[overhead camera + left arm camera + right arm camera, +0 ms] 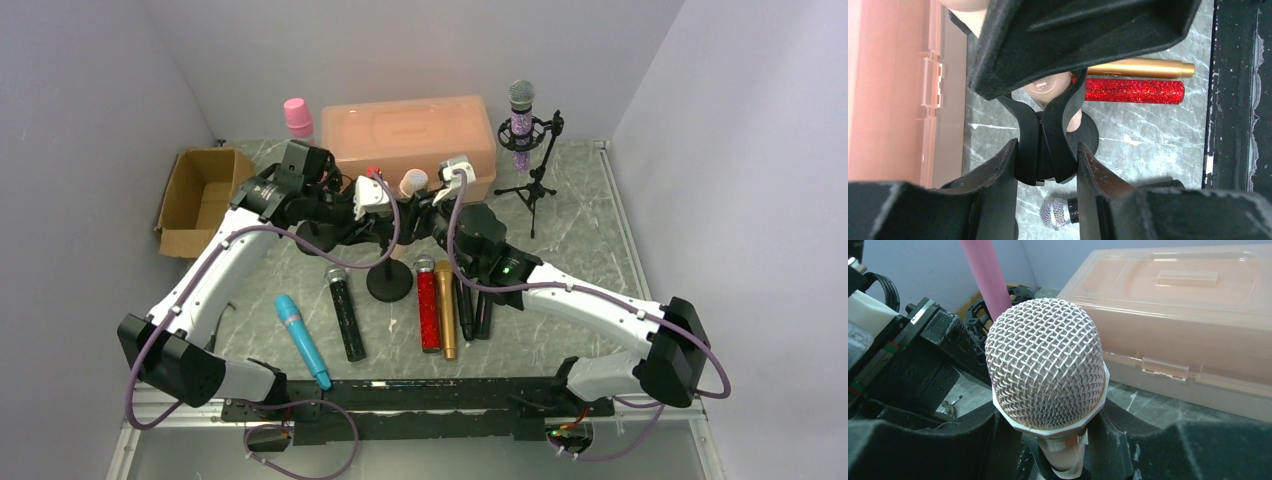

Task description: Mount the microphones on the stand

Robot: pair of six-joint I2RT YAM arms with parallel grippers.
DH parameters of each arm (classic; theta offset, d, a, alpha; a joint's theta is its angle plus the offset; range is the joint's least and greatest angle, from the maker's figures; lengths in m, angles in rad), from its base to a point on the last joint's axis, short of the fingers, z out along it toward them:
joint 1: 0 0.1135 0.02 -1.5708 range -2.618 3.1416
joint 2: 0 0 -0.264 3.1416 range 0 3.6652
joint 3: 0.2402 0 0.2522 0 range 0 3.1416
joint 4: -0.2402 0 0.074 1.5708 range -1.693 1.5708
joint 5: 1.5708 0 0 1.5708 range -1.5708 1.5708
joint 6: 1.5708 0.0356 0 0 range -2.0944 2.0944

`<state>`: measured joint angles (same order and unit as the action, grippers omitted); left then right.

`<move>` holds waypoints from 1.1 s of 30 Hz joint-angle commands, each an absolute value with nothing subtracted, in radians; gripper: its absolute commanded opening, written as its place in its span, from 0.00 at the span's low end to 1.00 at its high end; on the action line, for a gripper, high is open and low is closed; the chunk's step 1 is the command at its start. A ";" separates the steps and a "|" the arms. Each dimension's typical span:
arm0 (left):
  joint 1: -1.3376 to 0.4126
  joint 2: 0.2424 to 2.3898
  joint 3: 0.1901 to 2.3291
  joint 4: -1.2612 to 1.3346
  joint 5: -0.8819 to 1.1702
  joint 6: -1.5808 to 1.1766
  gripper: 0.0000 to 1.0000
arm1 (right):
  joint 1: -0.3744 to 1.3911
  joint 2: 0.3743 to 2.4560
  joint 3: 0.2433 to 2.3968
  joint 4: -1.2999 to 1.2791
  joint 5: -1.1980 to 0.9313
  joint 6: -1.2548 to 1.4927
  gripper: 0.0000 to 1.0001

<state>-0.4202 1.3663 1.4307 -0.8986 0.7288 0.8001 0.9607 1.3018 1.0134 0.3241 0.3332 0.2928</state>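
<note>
My right jaws pinch the peach microphone (1045, 365) just under its white mesh head, holding it head-up in the middle of the right wrist view, so that its body can slide down into the clip (1055, 115). My left jaws straddle that clip low in the centre of the left wrist view. The pads (1003, 175) look pressed against its two crossing arms. I judge this squeeze is meant to spread the clip's mouth and steady the stand (389, 283) while the peach body (1048, 85) sits between the prongs. From above, both arms meet over the stand's round base at the centre of the frame, which is why each blocks part of the other's view. The remaining microphones lie in a row on the counter (580, 230) in the lower middle: teal (302, 338), black (345, 312), red glitter (428, 310) and gold (446, 308), heads pointing away from me, within easy reach. The purple glitter one (521, 125) is already upright in a tripod stand (535, 185) at the upper right. A pink one (297, 115) stands at the upper left beside the translucent case (410, 130). Seating looks only partly done. I would guess the clip must grip the peach handle fully before I let go, or it may tip.
</note>
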 commanded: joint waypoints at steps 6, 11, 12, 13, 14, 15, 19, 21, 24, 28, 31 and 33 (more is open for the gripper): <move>-0.423 1.393 1.450 -0.904 0.634 0.764 0.11 | 0.992 1.322 0.998 0.388 0.354 0.246 0.00; -0.423 1.386 1.470 -0.904 0.634 0.756 0.96 | 0.996 1.318 0.994 0.384 0.362 0.235 0.03; -0.423 1.379 1.466 -0.900 0.632 0.762 0.99 | 0.996 1.315 0.995 0.378 0.363 0.234 0.10; -0.423 1.372 1.463 -0.895 0.630 0.765 0.99 | 0.996 1.311 0.997 0.370 0.364 0.232 0.24; -0.423 1.365 1.462 -0.890 0.629 0.767 0.99 | 0.995 1.305 0.998 0.362 0.365 0.232 0.38; -0.423 1.358 1.461 -0.887 0.626 0.768 0.99 | 0.995 1.299 0.999 0.353 0.366 0.230 0.52; -0.422 1.341 1.462 -0.887 0.617 0.769 0.99 | 0.987 1.258 1.009 0.304 0.296 0.197 0.83; -0.421 1.331 1.460 -0.889 0.617 0.769 0.99 | 0.975 1.233 1.015 0.259 0.231 0.159 0.89; -0.420 1.317 1.452 -0.883 0.604 0.761 1.00 | 0.935 1.182 0.994 0.204 0.084 0.110 0.98; -0.420 1.301 1.444 -0.867 0.587 0.746 0.99 | 0.813 1.114 0.920 0.186 -0.243 0.082 0.99; -0.420 1.298 1.446 -0.868 0.565 0.728 0.99 | 0.736 1.090 0.867 0.182 -0.407 0.044 0.99; -0.420 1.297 1.448 -0.870 0.549 0.719 0.99 | 0.699 1.094 0.865 0.167 -0.475 0.014 0.99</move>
